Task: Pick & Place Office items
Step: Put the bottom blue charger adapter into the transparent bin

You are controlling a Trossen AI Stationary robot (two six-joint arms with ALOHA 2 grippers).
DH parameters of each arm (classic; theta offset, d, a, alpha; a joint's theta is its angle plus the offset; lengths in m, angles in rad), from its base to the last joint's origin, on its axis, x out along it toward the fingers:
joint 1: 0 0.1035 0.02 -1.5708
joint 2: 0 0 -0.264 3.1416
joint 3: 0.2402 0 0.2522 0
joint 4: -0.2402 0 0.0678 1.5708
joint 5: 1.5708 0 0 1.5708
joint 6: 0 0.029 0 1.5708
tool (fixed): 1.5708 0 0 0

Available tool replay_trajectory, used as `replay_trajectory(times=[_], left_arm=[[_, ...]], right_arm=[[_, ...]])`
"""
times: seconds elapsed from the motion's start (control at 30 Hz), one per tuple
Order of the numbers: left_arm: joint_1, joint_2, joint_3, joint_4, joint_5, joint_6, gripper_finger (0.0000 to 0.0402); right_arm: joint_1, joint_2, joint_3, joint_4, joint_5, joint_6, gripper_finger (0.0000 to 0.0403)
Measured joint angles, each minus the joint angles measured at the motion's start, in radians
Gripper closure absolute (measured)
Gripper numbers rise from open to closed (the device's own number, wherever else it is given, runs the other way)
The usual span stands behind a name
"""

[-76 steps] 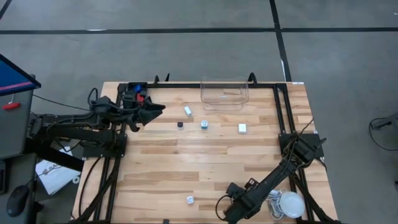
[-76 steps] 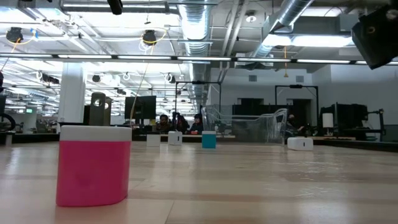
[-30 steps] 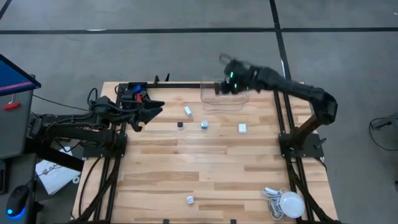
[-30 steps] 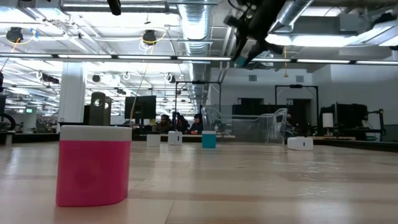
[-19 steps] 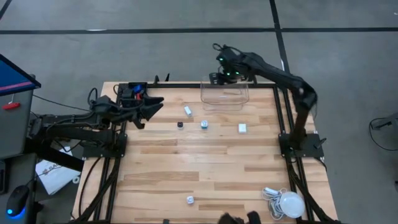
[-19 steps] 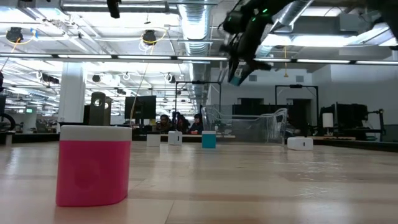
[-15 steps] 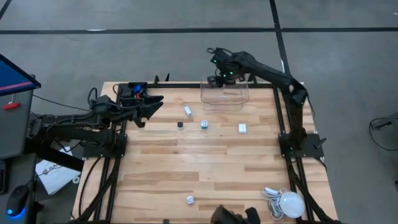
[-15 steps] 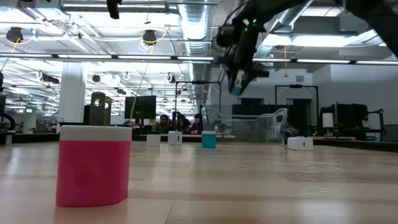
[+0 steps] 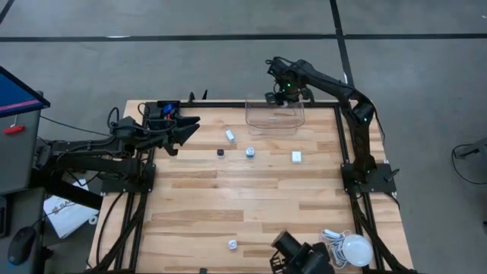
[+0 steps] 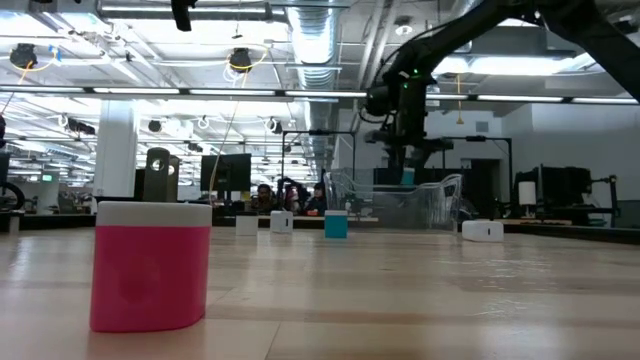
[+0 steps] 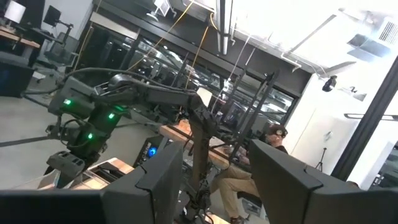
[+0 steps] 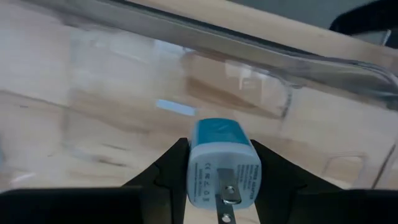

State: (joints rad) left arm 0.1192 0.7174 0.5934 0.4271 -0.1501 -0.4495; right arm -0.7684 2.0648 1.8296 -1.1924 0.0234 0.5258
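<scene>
My right gripper [image 9: 285, 93] hangs over the far rim of the clear container [image 9: 275, 122] and is shut on a small teal-and-white charger block [image 12: 222, 168]. The low view shows it [image 10: 405, 165] above the container [image 10: 440, 205]. On the table stand a white block [image 9: 229, 135], a black piece [image 9: 221, 152], a teal-topped block [image 9: 249, 151], another white block [image 9: 297, 157] and a small white piece [image 9: 232, 244] near the near edge. My left gripper [image 9: 186, 131] waits open near the far left corner, touching nothing. My right gripper pinches the charger block by its two opposite white sides [image 12: 194, 171] between both fingers [image 12: 168, 171]. The fingers come from above, pointing down. The block is lifted clear over the container [image 12: 298, 62], teal end away from the wrist and metal prongs [image 12: 227, 196] toward it.
A pink block with a white top [image 10: 150, 265] stands close to the low camera. A white bulb with coiled cable [image 9: 354, 250] lies at the near right corner, with a dark shape [image 9: 300, 257] beside it. Red and blue pieces [image 9: 169, 114] sit behind the left gripper.
The right arm has closed its fingers on the teal block, risen, and swung from the table's near edge to the far edge, over the clear container. The other items on the table have stayed in place.
</scene>
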Motion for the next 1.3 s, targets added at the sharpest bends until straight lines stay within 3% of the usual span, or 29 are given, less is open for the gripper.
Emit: replay_trajectory(times=[0.57,1.0,1.07,1.2,1.3], left_arm=[[0.000,0.000,0.000,0.000,-0.019,0.000,0.0220],[0.000,0.000,0.000,0.000,-0.023,-0.003,0.0220],[0.000,0.000,0.000,0.000,-0.023,-0.003,0.0220],[0.000,0.000,0.000,0.000,-0.023,-0.003,0.0220],[0.000,0.000,0.000,0.000,-0.022,-0.003,0.0220]], right_arm=[[-0.019,0.000,-0.238,0.243,-0.099,0.088,0.0280],[-0.018,0.000,-0.247,0.267,-0.090,0.097,0.0280],[-0.014,-0.001,-0.248,0.283,-0.083,0.095,0.0259],[-0.006,-0.006,-0.239,0.314,-0.073,0.095,0.0178],[-0.003,-0.022,-0.232,0.330,-0.074,0.095,0.0148]])
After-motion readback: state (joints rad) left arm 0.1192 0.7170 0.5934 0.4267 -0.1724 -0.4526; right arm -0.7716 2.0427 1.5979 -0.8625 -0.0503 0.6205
